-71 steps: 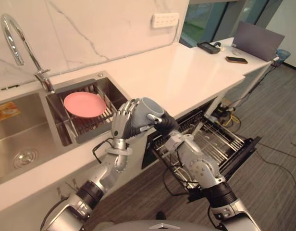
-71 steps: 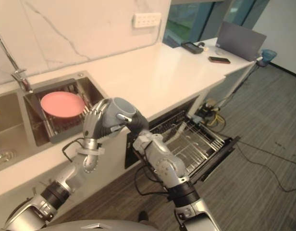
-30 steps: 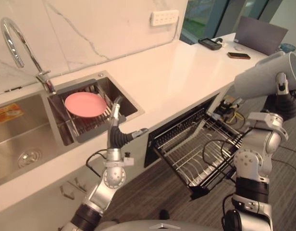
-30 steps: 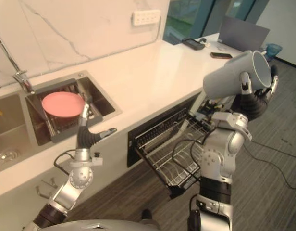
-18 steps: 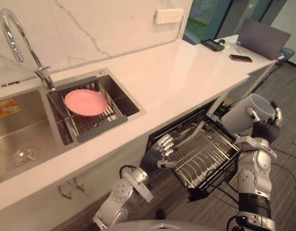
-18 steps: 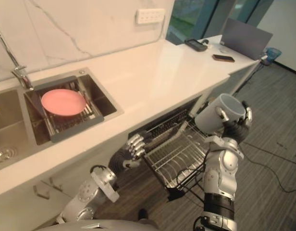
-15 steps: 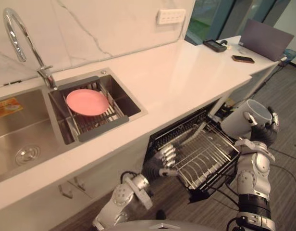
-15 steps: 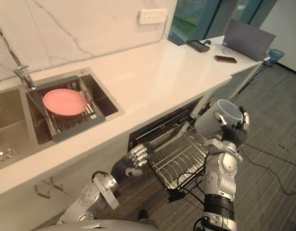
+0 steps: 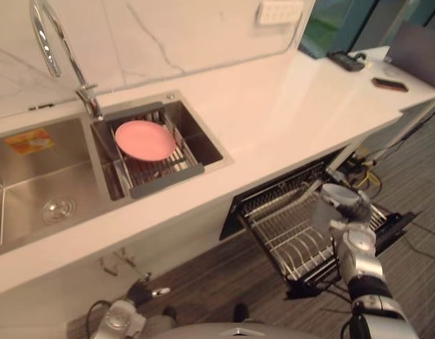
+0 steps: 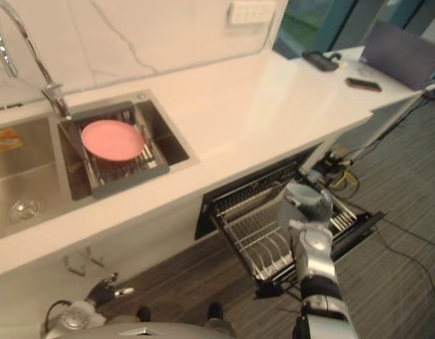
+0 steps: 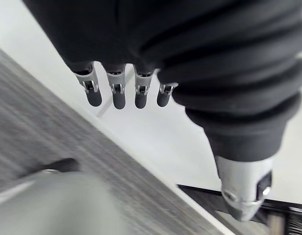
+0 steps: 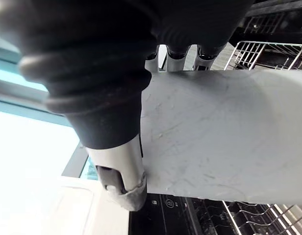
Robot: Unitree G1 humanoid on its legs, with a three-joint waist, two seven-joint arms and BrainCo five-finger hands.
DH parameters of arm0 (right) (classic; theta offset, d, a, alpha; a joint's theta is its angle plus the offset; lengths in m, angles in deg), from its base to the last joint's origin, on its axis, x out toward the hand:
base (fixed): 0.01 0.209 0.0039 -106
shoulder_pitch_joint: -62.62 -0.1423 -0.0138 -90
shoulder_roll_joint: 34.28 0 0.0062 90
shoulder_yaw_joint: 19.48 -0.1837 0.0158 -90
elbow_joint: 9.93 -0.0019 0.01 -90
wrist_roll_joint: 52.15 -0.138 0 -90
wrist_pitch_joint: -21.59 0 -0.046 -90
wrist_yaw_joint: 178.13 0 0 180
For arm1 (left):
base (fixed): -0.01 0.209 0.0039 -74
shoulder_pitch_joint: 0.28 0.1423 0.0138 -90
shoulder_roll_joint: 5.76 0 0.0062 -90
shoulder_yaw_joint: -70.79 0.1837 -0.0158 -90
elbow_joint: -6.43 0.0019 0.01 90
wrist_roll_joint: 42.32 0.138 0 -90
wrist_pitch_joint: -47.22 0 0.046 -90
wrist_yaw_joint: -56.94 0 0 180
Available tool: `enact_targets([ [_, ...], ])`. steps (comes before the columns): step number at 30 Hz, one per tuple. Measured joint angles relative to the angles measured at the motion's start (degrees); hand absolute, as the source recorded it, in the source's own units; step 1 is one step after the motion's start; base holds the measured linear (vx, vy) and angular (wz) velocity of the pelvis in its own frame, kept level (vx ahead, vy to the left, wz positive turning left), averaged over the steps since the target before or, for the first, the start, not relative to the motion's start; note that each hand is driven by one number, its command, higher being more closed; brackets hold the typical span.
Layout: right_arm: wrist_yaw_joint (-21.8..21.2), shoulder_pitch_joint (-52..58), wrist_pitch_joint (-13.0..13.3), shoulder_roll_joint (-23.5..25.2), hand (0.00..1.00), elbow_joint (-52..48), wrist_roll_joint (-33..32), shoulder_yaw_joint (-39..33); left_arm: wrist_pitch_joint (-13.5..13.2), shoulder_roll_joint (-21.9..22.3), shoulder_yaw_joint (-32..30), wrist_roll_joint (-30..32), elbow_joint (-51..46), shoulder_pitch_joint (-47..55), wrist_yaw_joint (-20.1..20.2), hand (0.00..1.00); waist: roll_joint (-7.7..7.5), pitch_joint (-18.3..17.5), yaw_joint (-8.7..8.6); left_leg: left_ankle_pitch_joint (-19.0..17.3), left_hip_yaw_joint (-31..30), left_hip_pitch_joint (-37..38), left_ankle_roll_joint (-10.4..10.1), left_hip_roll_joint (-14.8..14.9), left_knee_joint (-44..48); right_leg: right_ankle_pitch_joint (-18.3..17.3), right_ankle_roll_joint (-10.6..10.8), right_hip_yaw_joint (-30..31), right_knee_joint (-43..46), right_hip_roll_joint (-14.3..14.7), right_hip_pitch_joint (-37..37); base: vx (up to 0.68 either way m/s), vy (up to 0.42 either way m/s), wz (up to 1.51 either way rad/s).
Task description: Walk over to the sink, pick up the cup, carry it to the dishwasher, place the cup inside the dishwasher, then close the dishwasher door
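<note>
Grey cup (image 9: 335,203) in right hand (image 12: 116,171), fingers and thumb wrapped round wall, mouth upward, above pulled-out dishwasher rack (image 9: 277,236). Looks rigid, smooth, probably ceramic: breakable, slippery, moderate weight. Grip round body suits. Left hand (image 11: 116,93) low near floor, fingers relaxed, empty.

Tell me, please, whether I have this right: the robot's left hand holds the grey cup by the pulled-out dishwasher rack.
Not quite: the right hand holds the grey cup, its fingers curled round it, as the right wrist view shows. The left hand hangs low near the floor, holding nothing. The pulled-out dishwasher rack part is right.
</note>
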Motion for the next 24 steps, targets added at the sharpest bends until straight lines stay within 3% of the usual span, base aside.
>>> enact_targets([
  [2, 0.8, -2.1, -0.2, -0.9, 1.00, 0.9, 1.2, 0.1, 1.6, -0.2, -1.6, -0.2, 2.1, 1.1, -1.0, 0.00, 0.04, 2.4, 0.66, 0.2, -0.1, -2.0, -0.2, 0.0, 1.0, -0.1, 0.1, -0.2, 0.7, 0.0, -2.0, -0.11, 0.017, 0.18],
  [5, 1.2, -3.5, -1.2, -1.3, 1.00, 1.9, 2.1, 0.4, 1.7, 0.9, -4.3, -3.5, 2.0, 2.8, -2.9, 0.00, 0.24, 5.2, 1.96, 0.8, -1.2, -5.0, -0.4, 0.1, 2.1, 0.6, -0.5, -1.4, 1.1, 0.0, -3.6, -0.07, 0.002, 0.26],
  [7, 1.2, -4.8, -1.3, -1.2, 1.00, 3.0, 3.0, 1.0, 1.2, 2.1, -5.5, -5.5, 1.8, 2.7, -3.2, 0.00, 0.50, 7.0, 3.10, 1.3, -1.5, -7.0, -0.6, 0.2, 2.0, 0.5, -0.5, -2.5, 1.5, -0.1, -4.7, -0.07, 0.000, 0.32],
  [14, 1.2, -9.0, -2.3, -1.3, 1.00, 2.9, 4.2, 1.1, -1.2, 4.1, -7.0, -9.9, 0.1, 2.0, -5.5, 0.00, 0.73, 12.9, 4.71, 4.7, -1.8, -12.5, -0.6, 0.6, 0.7, 1.0, -0.1, -5.9, 2.4, -0.8, -9.5, 0.00, 0.005, 0.27],
  [20, 1.4, -14.1, -3.7, -4.7, 1.00, 3.4, 4.3, 2.9, -2.6, 4.3, -6.9, -11.4, -0.3, 1.9, -6.4, 0.00, 1.71, 15.9, 4.62, 6.9, -2.5, -15.0, 0.0, -0.5, -2.1, 1.1, 0.0, -6.7, 3.0, -1.6, -12.8, 0.03, 0.019, 0.16],
  [24, 1.6, -18.5, -6.7, -7.7, 1.00, 6.9, 4.5, 3.3, -2.6, 4.7, -6.8, -12.0, -0.1, 1.3, -7.1, 0.00, 2.83, 17.1, 4.55, 9.4, -3.1, -15.1, 0.2, -0.7, -6.0, 1.1, 0.0, -6.9, 4.0, -2.1, -15.0, -0.01, 0.006, 0.10],
])
